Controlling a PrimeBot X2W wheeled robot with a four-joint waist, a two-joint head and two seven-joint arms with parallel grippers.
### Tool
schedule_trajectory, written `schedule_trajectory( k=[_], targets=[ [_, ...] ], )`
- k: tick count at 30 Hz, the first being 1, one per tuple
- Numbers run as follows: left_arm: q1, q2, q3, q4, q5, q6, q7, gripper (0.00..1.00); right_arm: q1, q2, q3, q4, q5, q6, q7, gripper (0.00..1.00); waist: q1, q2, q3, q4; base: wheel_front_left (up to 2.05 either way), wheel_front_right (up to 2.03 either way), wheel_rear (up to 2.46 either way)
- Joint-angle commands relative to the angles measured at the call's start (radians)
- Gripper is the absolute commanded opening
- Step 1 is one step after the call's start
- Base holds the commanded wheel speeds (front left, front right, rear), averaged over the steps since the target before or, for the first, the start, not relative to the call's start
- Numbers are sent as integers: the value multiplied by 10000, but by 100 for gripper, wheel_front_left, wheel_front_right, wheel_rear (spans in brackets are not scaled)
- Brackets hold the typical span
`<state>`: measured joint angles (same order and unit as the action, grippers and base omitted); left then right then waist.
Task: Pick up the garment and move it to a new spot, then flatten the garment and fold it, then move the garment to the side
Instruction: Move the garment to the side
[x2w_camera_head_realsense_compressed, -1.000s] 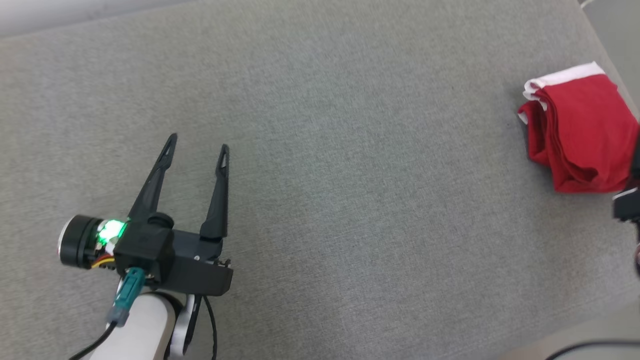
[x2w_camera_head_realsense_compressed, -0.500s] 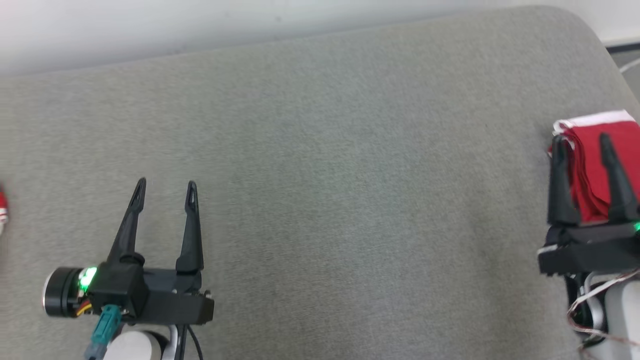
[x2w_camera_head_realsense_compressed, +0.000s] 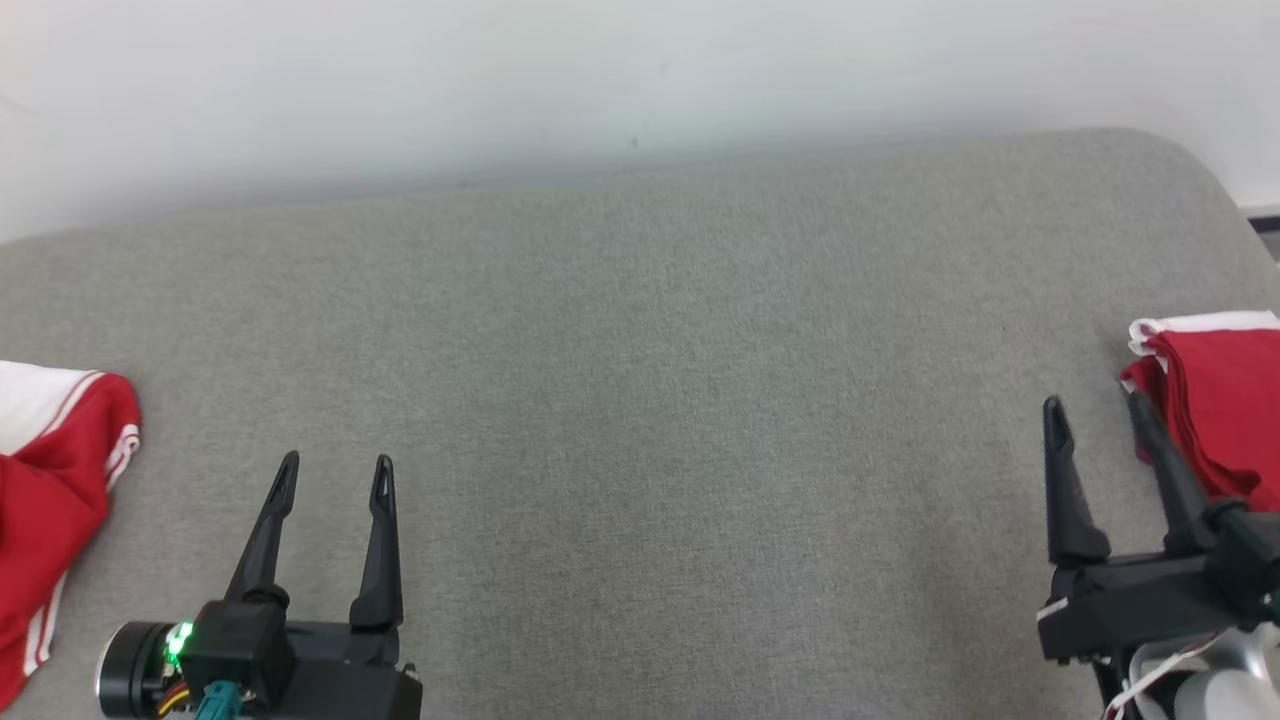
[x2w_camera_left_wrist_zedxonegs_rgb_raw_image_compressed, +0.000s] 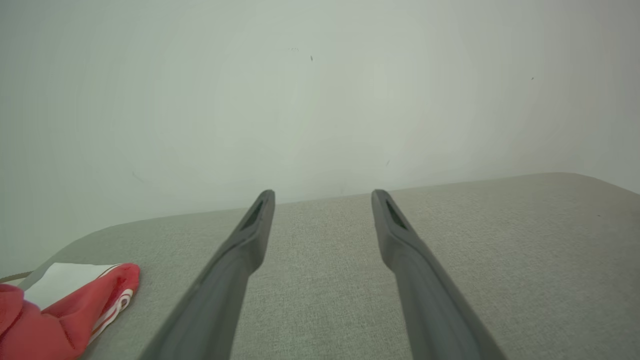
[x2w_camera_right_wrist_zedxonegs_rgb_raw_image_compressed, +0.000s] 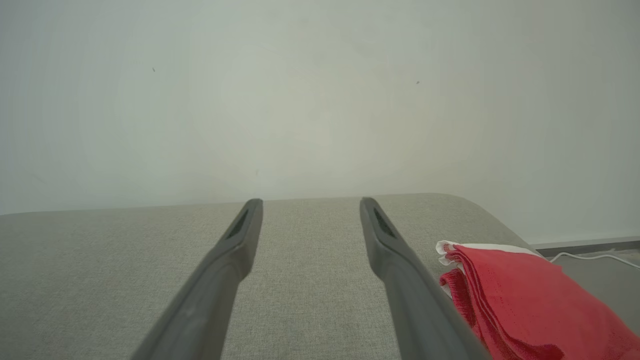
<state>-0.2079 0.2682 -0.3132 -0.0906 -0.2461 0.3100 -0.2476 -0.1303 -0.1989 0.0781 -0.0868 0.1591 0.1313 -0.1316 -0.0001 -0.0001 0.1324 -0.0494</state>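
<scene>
The grey fabric surface (x2w_camera_head_realsense_compressed: 640, 400) lies bare across its whole middle, from the near side to its far edge, which runs along a pale wall (x2w_camera_head_realsense_compressed: 600, 80). The far right corner of the surface is rounded. The folded red garment (x2w_camera_head_realsense_compressed: 1220, 420) sits at the right edge of the surface, its white-trimmed edge turned toward the wall and its stacked fold edges facing the middle; part of it runs out of the head view on the right. The right claw (x2w_camera_head_realsense_compressed: 1093, 403) stands at the lower right with its two fingers spread apart and nothing between them. Its outer finger crosses the garment's near left corner in the head view. In the right wrist view the cloth lies just beside that finger, and whether they touch I cannot tell. Past the right edge there, a thin white cable (x2w_camera_right_wrist_zedxonegs_rgb_raw_image_compressed: 595, 256) lies on the floor near the wall. At the opposite side a crumpled red garment with white stripes (x2w_camera_head_realsense_compressed: 50, 470) lies at the left edge of the surface, partly out of the head view. The left claw (x2w_camera_head_realsense_compressed: 335, 462) stands near it at the lower left but apart from it, fingers spread and holding nothing, pointing toward the wall. The broad open stretch of surface separates the two claws.
</scene>
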Motion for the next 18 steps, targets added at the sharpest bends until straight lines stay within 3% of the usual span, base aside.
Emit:
schedule_trajectory(
  k=[1, 18],
  targets=[
    [254, 73, 18, 63, -59, -19, -68, 100, 294, 52, 104, -155, -8, -11, 84, 100, 1, 1, -315, 201, 0, 0, 0],
    [974, 243, 240, 217, -249, 168, -22, 100, 1389, 415, 546, -834, -171, -11, 670, 100, 1, 1, -972, 590, 0, 0, 0]
  ],
)
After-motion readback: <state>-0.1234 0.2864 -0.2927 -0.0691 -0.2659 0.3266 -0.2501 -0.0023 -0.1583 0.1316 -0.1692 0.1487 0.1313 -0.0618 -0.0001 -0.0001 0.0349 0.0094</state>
